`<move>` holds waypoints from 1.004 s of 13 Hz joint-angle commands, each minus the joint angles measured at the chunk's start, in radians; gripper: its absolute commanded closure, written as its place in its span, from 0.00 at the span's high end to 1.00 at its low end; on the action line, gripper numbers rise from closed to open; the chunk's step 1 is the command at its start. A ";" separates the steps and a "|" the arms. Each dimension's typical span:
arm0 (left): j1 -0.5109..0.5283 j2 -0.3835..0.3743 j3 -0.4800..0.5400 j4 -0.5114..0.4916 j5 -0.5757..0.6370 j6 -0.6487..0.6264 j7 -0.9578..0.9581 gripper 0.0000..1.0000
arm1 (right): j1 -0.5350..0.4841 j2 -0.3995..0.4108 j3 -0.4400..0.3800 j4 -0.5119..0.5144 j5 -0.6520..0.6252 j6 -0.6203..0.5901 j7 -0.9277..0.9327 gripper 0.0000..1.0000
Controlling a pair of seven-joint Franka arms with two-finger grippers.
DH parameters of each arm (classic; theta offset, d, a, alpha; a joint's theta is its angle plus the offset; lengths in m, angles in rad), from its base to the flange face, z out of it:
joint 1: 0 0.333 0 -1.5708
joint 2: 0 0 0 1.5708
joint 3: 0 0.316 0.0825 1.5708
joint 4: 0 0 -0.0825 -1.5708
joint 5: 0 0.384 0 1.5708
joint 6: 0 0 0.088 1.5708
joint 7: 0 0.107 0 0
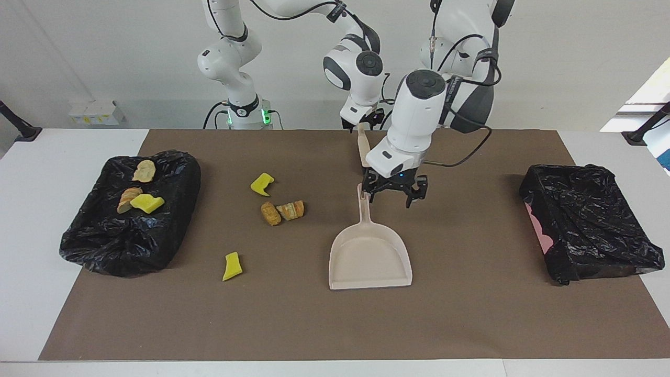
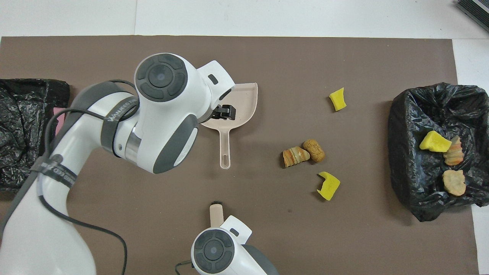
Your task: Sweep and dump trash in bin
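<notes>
A: Which arm is going for the dustpan (image 1: 369, 255)?

B: The left gripper (image 1: 396, 191) is hanging with its fingers spread wide and empty, over the dustpan's handle (image 1: 363, 201) where the handle's end points toward the robots. The pan's long axis is running straight away from the robots, mouth at the end farther from them.

A: And the right one?

B: The right gripper (image 1: 362, 127) is holding the brush (image 1: 364, 152) by its top, head pointing away from the robots, over the mat nearer the robots than the handle. Its fingers are partly hidden, so I think it is clamped on it.

A: Where is the trash lying?

B: Four scraps are lying loose toward the right arm's end: two yellow chunks (image 1: 262, 184) (image 1: 232, 266) and two bread lumps (image 1: 282, 211). Three more are sitting in the black bag (image 1: 131, 238) at that end.

A: So the left arm is nearer the handle.

B: Yes, coming down while moving sideways across the mat.
</notes>
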 commanded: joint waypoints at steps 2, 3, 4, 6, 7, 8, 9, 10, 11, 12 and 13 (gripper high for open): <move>-0.043 -0.024 0.013 -0.183 0.008 0.134 -0.031 1.00 | 0.038 -0.051 -0.003 -0.095 0.067 0.064 0.048 0.66; -0.035 -0.027 0.013 -0.205 0.008 0.143 -0.031 1.00 | 0.058 -0.042 -0.003 -0.098 0.091 0.086 0.062 0.63; -0.032 -0.026 0.013 -0.239 0.008 0.186 -0.032 1.00 | 0.061 -0.040 -0.003 -0.109 0.095 0.104 0.075 0.60; -0.046 -0.034 0.013 -0.290 0.006 0.240 -0.044 1.00 | 0.064 -0.040 -0.003 -0.112 0.095 0.103 0.079 0.41; -0.055 -0.021 0.013 -0.290 0.008 0.246 -0.067 1.00 | 0.063 -0.040 -0.003 -0.113 0.096 0.103 0.085 0.19; -0.078 -0.011 0.013 -0.293 0.006 0.266 -0.087 1.00 | 0.058 -0.040 -0.003 -0.115 0.096 0.098 0.100 0.00; -0.081 -0.011 0.013 -0.302 0.008 0.280 -0.112 1.00 | 0.055 -0.036 -0.003 -0.112 0.096 0.094 0.106 0.00; -0.081 -0.011 0.013 -0.297 0.006 0.278 -0.123 1.00 | 0.049 -0.031 -0.004 -0.107 0.096 0.085 0.111 0.00; -0.081 -0.011 0.013 -0.296 0.008 0.272 -0.124 0.96 | 0.044 -0.028 -0.008 -0.106 0.095 0.072 0.128 0.00; -0.080 -0.012 0.015 -0.296 0.008 0.266 -0.127 0.85 | 0.026 -0.030 -0.008 -0.101 0.095 0.071 0.167 0.00; -0.080 -0.014 0.015 -0.296 0.009 0.261 -0.127 0.69 | 0.011 -0.037 -0.008 -0.092 0.081 0.066 0.207 0.00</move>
